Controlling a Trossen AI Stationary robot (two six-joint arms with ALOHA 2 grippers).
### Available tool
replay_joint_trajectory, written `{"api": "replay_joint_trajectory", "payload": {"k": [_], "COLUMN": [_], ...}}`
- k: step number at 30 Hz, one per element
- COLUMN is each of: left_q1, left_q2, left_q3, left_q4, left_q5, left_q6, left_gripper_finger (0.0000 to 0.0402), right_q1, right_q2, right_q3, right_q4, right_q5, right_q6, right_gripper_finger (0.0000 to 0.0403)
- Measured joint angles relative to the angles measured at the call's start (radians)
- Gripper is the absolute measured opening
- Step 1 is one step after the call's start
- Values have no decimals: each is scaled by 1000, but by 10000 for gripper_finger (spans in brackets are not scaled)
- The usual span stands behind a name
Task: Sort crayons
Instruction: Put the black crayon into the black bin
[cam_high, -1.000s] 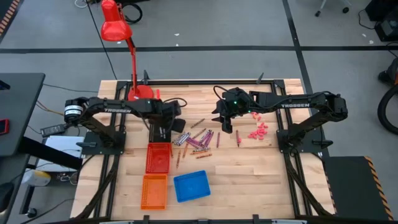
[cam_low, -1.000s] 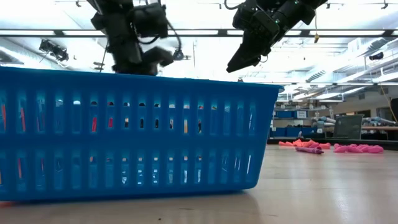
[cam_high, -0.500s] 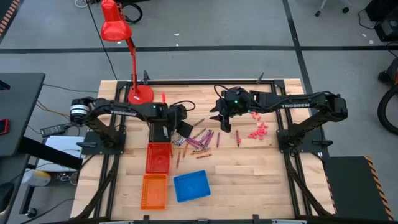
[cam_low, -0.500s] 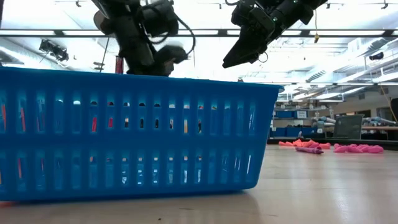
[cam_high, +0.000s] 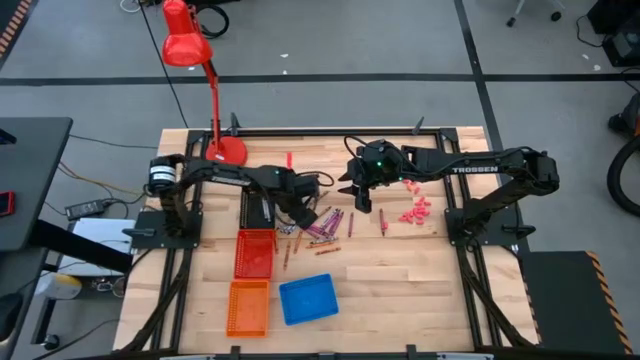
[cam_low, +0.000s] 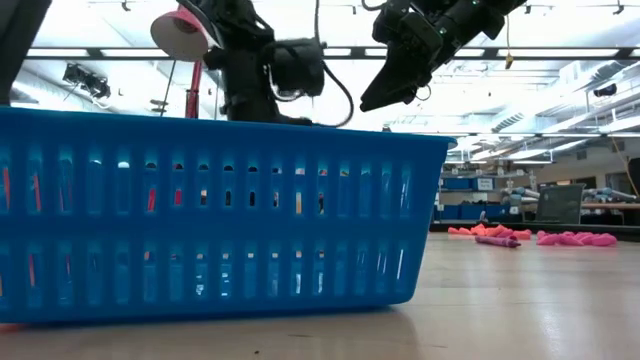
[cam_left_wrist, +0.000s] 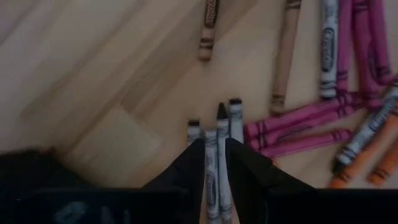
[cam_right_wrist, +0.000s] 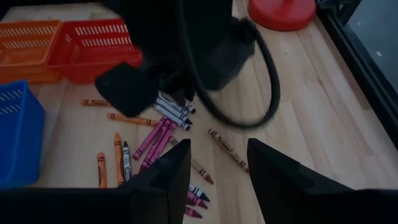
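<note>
Loose crayons (cam_high: 322, 228) in pink, grey, orange and brown lie in a pile mid-table, resting on their sides. My left gripper (cam_high: 298, 214) stands low over the pile's left end, pointing steeply down, part open over a small grey group (cam_right_wrist: 174, 111). The blue basket hides its fingers in the low view. My right gripper (cam_right_wrist: 217, 168) hangs open above the table, right of the pile (cam_high: 362, 205), with nothing between its fingers. My left gripper holds nothing yet; a grey crayon lies below its two part-open fingers (cam_left_wrist: 189, 163). They come from above, pointing down, and are still above it. The crayon's dark tip (cam_left_wrist: 221, 113) sticks out beyond them, level with its grey neighbours.
Red basket (cam_high: 254, 253), orange basket (cam_high: 249, 307) and blue basket (cam_high: 308, 299) stand on the near left. A red desk lamp stands on its base (cam_high: 226, 150) at the far left. Small pink bits (cam_high: 415, 212) lie to the right.
My left gripper has gone toward the table's right edge and down, from beside the red basket's far end to the left end of the crayon pile, rolling its wrist on the way. My right gripper has kept still.
</note>
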Motion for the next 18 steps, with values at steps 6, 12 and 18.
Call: {"api": "replay_joint_trajectory", "payload": {"k": [6,12,18], "left_q1": [0,0,0], "left_q2": [56,65,65], "left_q3": [16,16,15], "left_q4": [-60,-82,-107], "left_q5": [0,-13,-19], "left_q6": [75,106,113], "left_gripper_finger": [116,129,130], "right_q1": [1,1,1], "right_q2": [0,0,0], "right_q3": [0,0,0], "right_q4": [-2,-5,-5], "right_q5": [0,0,0], "right_q6": [2,2,3], "right_gripper_finger": [162,162,162]}}
